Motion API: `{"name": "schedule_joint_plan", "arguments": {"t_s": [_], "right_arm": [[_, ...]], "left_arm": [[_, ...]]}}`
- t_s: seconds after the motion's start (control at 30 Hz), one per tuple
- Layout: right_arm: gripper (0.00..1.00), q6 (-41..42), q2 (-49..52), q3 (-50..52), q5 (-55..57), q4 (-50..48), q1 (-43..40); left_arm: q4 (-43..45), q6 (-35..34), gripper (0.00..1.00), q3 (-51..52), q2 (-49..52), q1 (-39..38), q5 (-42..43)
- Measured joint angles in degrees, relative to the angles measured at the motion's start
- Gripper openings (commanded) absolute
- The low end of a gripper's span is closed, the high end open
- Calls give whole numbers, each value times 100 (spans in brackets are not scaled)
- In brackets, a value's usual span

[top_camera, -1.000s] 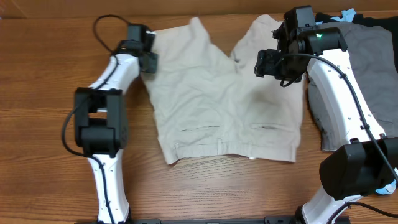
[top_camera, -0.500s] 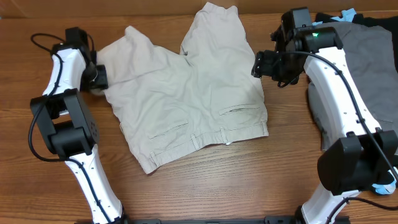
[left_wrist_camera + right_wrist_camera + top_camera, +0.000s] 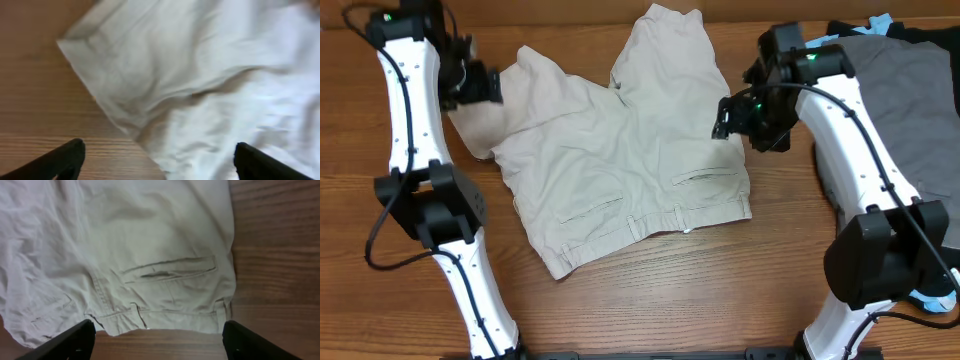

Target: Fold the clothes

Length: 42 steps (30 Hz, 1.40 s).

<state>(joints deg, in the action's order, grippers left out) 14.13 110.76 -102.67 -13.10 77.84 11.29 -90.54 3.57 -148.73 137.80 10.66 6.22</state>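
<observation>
Light-beige shorts [image 3: 620, 150] lie spread on the wooden table, skewed, with the waistband toward the front and two slit back pockets showing. My left gripper [image 3: 485, 85] hovers open over the hem corner of the left leg; in the left wrist view the shorts [image 3: 200, 75] lie below the left gripper [image 3: 160, 155], which holds nothing. My right gripper [image 3: 732, 115] stands open above the shorts' right edge. In the right wrist view the pocket and belt loops of the shorts [image 3: 150, 245] lie under the empty right gripper [image 3: 157, 335].
A grey garment [image 3: 910, 90] lies at the far right under the right arm, with a black piece [image 3: 930, 35] and a light-blue piece [image 3: 882, 22] behind it. Bare wood of the table [image 3: 650, 300] runs along the front edge.
The shorts were dragged left and turned. My left gripper has opened, let go of the leg hem and risen toward the back left. The right gripper has dropped slightly toward the shorts.
</observation>
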Motion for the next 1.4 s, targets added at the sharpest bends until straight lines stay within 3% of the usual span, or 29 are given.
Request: {"name": "schedule_joint_plan", "arguments": {"t_s": [0.17,0.43,0.9,1.4], "right_arm": [[86,133,0,31,221,125,299],[88,195,0,603,413,-254,658],[79,-114,2,1786,476,-1246,675],[79,-63,-66,3237,323,-2649,496]], "left_arm": [[-168,7,100,-636,-433,-365,133],[-208,308,100,-734,-767,-820,219],[-15,656,100,-732,-767,-957,455],[120,739,100,-732,-767,-1049,498]]}}
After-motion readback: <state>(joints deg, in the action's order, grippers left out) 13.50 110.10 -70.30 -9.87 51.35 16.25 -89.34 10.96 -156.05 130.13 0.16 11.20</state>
